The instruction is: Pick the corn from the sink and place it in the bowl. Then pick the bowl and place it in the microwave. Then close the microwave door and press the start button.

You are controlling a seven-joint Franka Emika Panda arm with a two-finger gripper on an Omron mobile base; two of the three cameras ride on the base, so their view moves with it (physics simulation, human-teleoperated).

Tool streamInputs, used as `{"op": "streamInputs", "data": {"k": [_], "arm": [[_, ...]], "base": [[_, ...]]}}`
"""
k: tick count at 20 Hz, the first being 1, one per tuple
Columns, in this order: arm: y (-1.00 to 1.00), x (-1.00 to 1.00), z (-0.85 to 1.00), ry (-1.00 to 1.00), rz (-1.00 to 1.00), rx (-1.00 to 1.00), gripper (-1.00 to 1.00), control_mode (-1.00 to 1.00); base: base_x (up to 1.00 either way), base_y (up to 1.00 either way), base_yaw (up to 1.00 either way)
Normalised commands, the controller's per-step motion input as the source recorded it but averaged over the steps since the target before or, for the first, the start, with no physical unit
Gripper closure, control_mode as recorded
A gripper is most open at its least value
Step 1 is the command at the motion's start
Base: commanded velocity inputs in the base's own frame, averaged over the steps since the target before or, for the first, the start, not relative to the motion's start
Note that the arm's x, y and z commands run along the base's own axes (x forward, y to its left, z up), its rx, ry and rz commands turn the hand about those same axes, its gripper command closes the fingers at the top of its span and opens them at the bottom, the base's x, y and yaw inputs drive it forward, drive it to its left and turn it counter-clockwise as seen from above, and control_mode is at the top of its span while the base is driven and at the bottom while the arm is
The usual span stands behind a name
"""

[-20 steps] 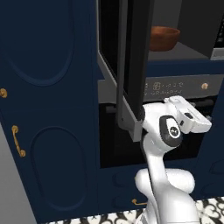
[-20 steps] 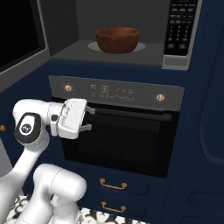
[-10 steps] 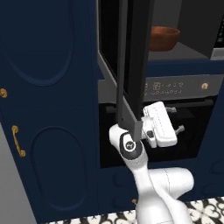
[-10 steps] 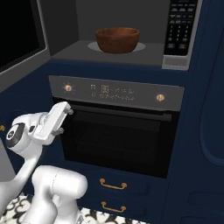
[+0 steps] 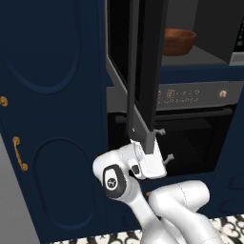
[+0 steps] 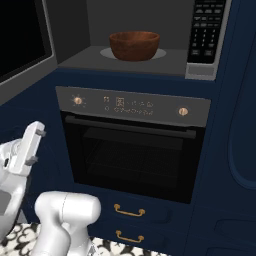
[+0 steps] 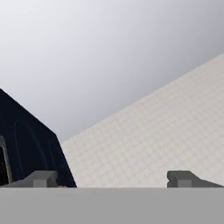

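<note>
Navy cabinetry throughout, with a black oven (image 6: 134,150) built in below the microwave (image 6: 145,37).

Bowl (image 6: 134,45): upright on the grey floor of the microwave cavity, roughly central, well clear of the keypad (image 6: 205,30) at the right. Also seen from the left base view (image 5: 179,41), deep inside the opening. Contents not visible from either angle; corn cannot be confirmed inside.

Microwave door (image 5: 145,71): swung fully out, standing edge-on in the left base view, lower corner just above the robot's hand.

Gripper (image 5: 163,144): low, just beside the door's bottom edge, in front of the oven; whether touching the door cannot be told. Seen at the far left in the right base view (image 6: 36,146). Jaws spread wide, nothing between them; fingertips (image 7: 183,178) stand far apart in the hand view, aimed sideways to the right, towards a pale surface.

Progress, judged: bowl placement apparently done. Outstanding: door closing, not yet begun as far as can be seen, then the start button. Likely next step a push on the door's outer face to swing it shut.
</note>
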Motion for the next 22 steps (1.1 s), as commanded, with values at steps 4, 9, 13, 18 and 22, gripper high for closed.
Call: {"op": "streamInputs", "data": {"k": [4,9,13,18,22], "arm": [[1.0,-0.27,0.05,-0.05,0.13,-0.01,-1.0,-1.0],[1.0,-0.02,0.12,0.0,0.22,-0.01,-1.0,-1.0],[0.92,0.22,0.35,0.0,0.2,0.0,-1.0,-1.0],[0.47,0.2,0.63,-0.03,0.16,0.0,-1.0,-1.0],[0.01,0.0,0.73,-0.15,0.09,0.0,-1.0,-1.0]], "base": [[0.0,0.0,0.0],[0.0,0.0,0.0],[0.0,0.0,0.0],[0.0,0.0,0.0],[0.0,0.0,0.0]]}}
